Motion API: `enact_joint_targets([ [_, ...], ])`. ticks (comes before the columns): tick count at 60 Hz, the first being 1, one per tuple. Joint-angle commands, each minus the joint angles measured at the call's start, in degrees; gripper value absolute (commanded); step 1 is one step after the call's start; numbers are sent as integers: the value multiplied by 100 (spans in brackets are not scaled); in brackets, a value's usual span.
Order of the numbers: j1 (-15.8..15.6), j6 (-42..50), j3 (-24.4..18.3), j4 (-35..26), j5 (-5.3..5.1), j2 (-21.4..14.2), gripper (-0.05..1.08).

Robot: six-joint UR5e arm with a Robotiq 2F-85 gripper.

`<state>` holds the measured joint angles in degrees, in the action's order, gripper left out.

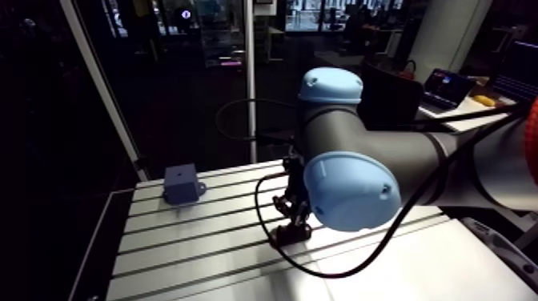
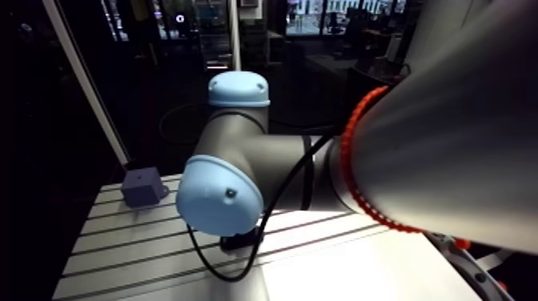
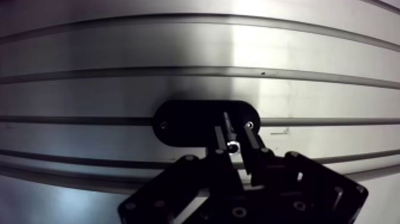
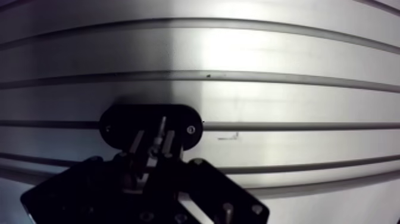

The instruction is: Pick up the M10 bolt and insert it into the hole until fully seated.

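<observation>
My gripper (image 3: 236, 132) is low over the table, fingers close together and pinching the M10 bolt (image 3: 228, 130) — a slim shaft with a bright streak, standing between them. Its lower end is lost in the dark against the black oval plate (image 3: 184, 124) right under me, so I can't tell whether the bolt touches the plate or hangs clear of it. Two small screws (image 3: 163, 126) show on the plate, one near each end. The plate lies flat on the slotted table (image 3: 178, 53), straddling one groove, with bare aluminium wide on every side in the wrist view. In the arm view my own blue joint cap (image 1: 351, 190) covers part of the gripper, and in the other eye nearly all of it. Out near the table's back edge, well apart from me, sits a grey-blue block (image 1: 182, 184) with a small dark spot on top — too small to read. Open slotted surface lies between it and me.
</observation>
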<state>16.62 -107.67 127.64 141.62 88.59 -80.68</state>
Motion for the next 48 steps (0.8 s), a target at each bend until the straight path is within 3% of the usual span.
enact_joint_targets([
  [1,8,3,-65,-30,-45,-65,90],
  [31,-25,197,-551,-583,-101,-367,101],
  [35,-44,375,-766,-923,-60,-451,104],
  [48,-69,511,-1328,-1650,-65,-580,108],
])
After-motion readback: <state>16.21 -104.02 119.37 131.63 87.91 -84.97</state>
